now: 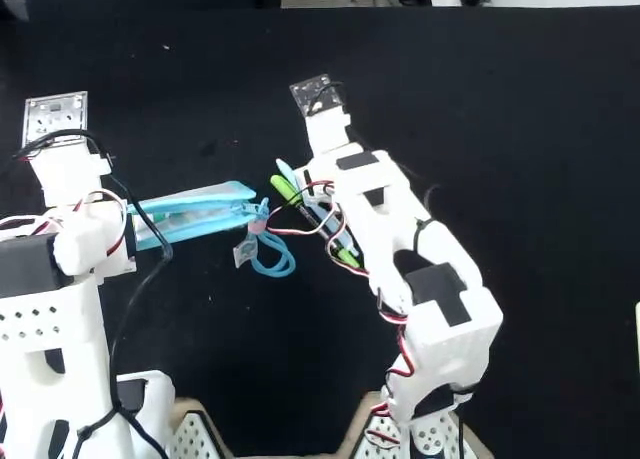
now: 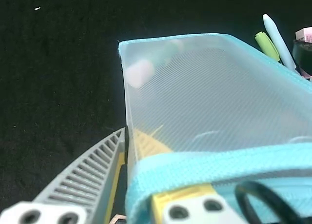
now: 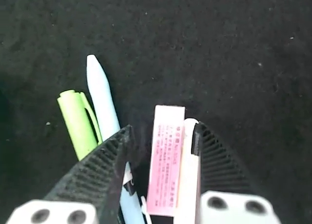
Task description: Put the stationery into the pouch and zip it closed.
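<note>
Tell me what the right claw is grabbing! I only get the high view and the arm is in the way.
Observer: A pink eraser sits between the right gripper's open fingers, not pinched yet.
Operator: Are the pens in there too?
Observer: A white one is, and part of the blue one. The green pen lies outside the fingers, next to the blue pen.
Operator: Does the left claw really hold the pouch?
Observer: It looks so. The left gripper is closed on the edge of the pouch.
</note>
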`<move>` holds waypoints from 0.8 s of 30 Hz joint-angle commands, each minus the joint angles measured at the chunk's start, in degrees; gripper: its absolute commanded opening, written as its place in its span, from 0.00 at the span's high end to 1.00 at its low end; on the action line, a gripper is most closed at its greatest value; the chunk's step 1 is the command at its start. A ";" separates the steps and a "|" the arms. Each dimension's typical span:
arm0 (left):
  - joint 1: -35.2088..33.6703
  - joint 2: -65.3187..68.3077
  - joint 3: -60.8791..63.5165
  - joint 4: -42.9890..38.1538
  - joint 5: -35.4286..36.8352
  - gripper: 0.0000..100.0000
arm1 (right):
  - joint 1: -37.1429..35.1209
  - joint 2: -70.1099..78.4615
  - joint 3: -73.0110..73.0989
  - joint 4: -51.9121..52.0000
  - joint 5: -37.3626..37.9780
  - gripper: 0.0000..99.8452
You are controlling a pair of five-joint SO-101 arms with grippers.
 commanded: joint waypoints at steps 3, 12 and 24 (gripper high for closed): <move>0.13 0.26 -0.40 0.53 0.00 0.97 | -0.79 -0.75 -2.68 -1.05 0.62 0.82; 0.13 0.26 -0.40 0.53 0.00 0.97 | -3.34 -0.57 -2.33 -0.79 1.67 0.81; 0.13 0.26 -0.40 0.53 -0.09 0.97 | -2.20 -4.62 0.04 -0.97 3.08 0.81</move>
